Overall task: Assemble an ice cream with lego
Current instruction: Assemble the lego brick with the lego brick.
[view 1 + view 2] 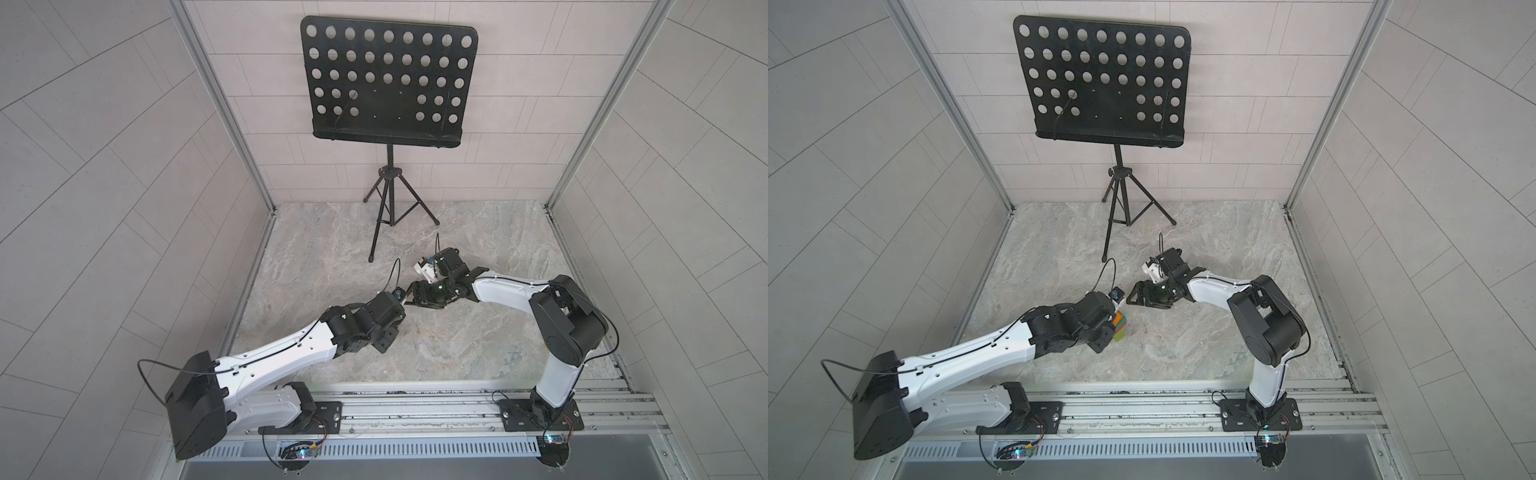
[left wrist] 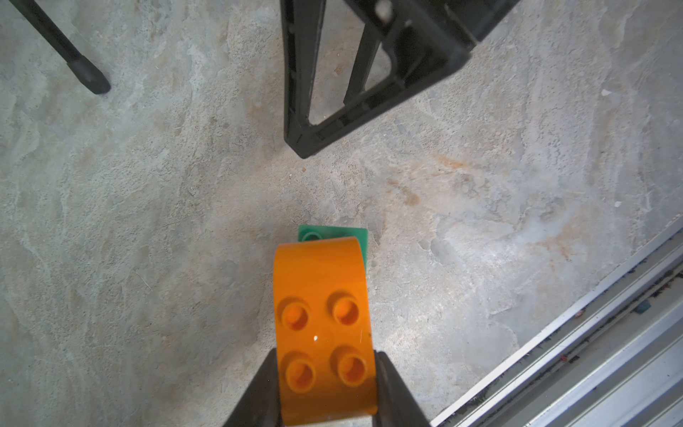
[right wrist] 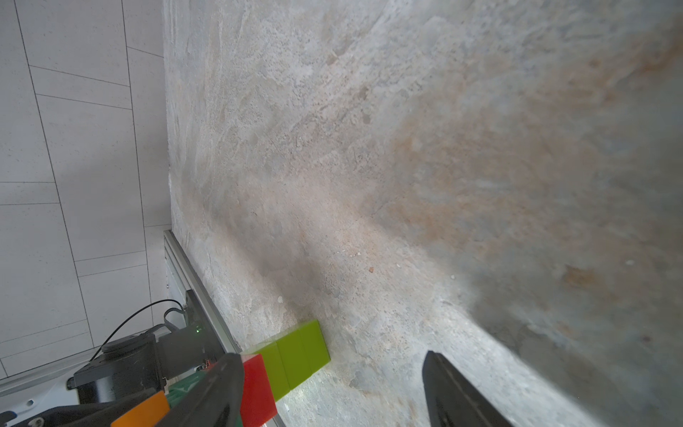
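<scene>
My left claw (image 2: 325,375) clamps the orange cap of the popsicle-shaped plastic brick ice cream (image 2: 320,295), lower centre. It's likely light, stiff and slick, so flat sides suit best. My right claw (image 3: 332,355) gapes, empty.

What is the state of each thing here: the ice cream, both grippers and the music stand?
ice cream: fully stacked, held at its orange cap; whether its stem touches the table, I cannot tell.
left gripper: shut on the ice cream.
right gripper: open, holding nothing.
music stand: upright, shelf empty.
</scene>
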{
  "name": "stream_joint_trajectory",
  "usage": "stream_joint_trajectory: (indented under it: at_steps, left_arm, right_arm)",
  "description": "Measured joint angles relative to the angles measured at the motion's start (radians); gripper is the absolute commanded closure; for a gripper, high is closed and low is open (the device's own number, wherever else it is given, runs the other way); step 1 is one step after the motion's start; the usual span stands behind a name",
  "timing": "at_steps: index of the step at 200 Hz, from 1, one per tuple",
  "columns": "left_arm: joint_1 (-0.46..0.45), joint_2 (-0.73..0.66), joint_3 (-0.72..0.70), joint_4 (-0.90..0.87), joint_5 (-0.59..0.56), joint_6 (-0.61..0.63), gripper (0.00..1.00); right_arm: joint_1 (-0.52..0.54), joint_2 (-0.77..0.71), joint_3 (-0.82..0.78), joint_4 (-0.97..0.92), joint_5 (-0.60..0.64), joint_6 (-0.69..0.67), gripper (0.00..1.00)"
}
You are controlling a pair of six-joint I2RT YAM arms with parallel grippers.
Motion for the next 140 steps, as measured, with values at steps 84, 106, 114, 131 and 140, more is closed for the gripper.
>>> stream_joint_trajectory:
  at_steps: [84, 106, 114, 131, 140]
  left_arm:
    - [0.000, -0.015, -0.021, 0.024, -0.014, 0.027, 0.96]
    - [0.000, -0.034, -0.037, 0.030, -0.021, 0.035, 0.96]
    - [0.000, -0.041, -0.042, 0.030, -0.022, 0.039, 0.96]
    - [0.000, -0.054, -0.051, 0.030, -0.021, 0.047, 0.96]
    - [0.000, -0.056, -0.051, 0.031, -0.021, 0.051, 0.95]
  right_arm:
    - [0.006, 0.000, 0.002, 0.016, -0.037, -0.003, 0.18]
    - [0.006, 0.000, 0.002, 0.024, -0.045, -0.003, 0.18]
    - [0.006, 0.000, 0.002, 0.026, -0.045, -0.003, 0.18]
    - [0.008, 0.000, 0.002, 0.030, -0.047, -0.003, 0.18]
    - [0.008, 0.000, 0.002, 0.032, -0.048, -0.003, 0.18]
